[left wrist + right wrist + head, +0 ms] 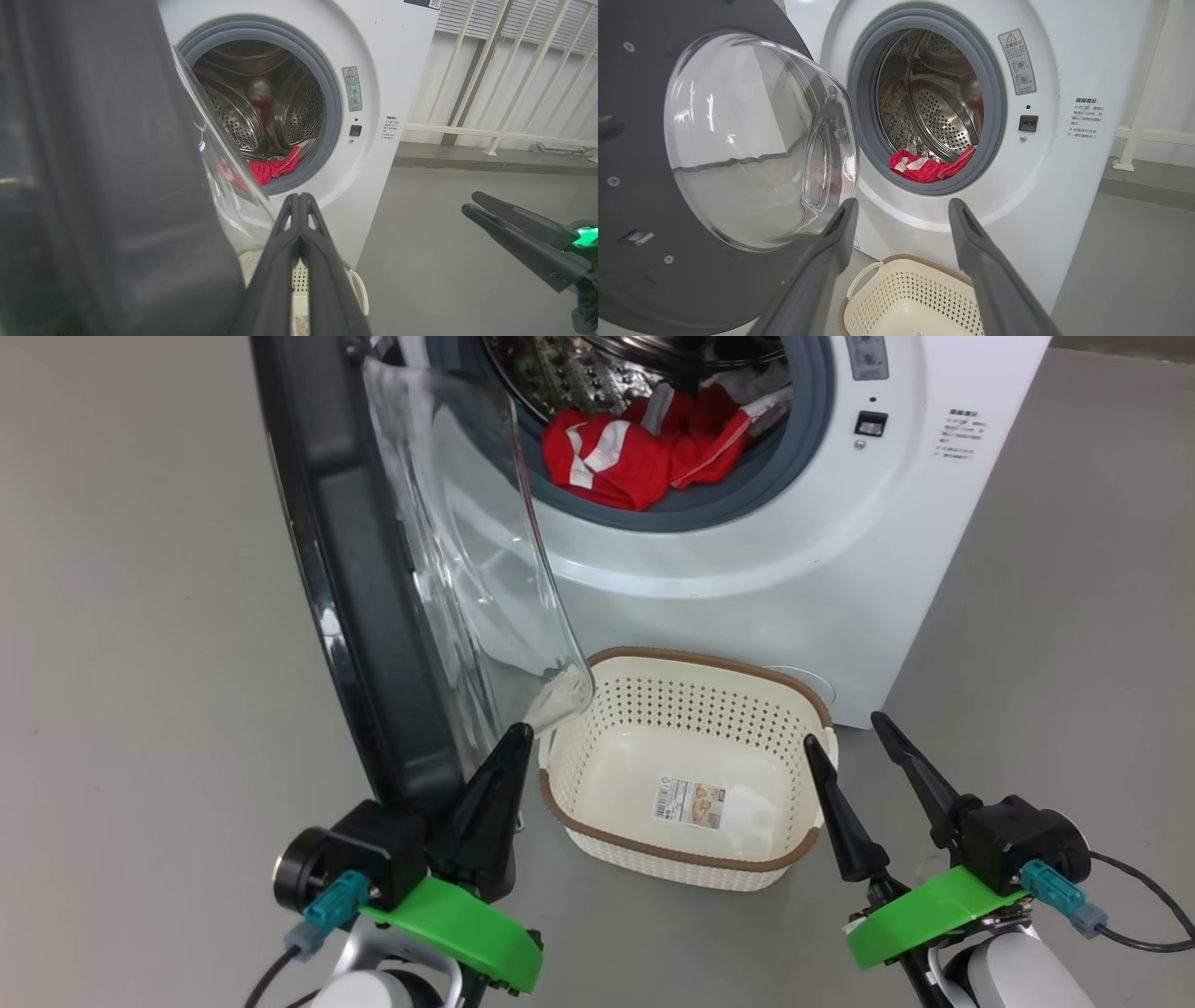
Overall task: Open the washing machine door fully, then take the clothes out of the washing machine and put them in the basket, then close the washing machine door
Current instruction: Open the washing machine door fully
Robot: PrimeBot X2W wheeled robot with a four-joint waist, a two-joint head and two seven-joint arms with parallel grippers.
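The washing machine stands at the back with the washing machine door swung out to the left, edge-on, its glass bowl bulging toward the basket. Red clothes with white patches lie at the drum's mouth on the grey ring. The basket sits on the floor before the machine, holding nothing but its paper label. My left gripper is shut and empty, right beside the door's lower rim. My right gripper is open just right of the basket. The clothes sit ahead of the right gripper, above the basket.
Grey floor spreads to the left and right of the machine. A white railing and wall stand behind the machine's right side. A black cable trails from my right wrist.
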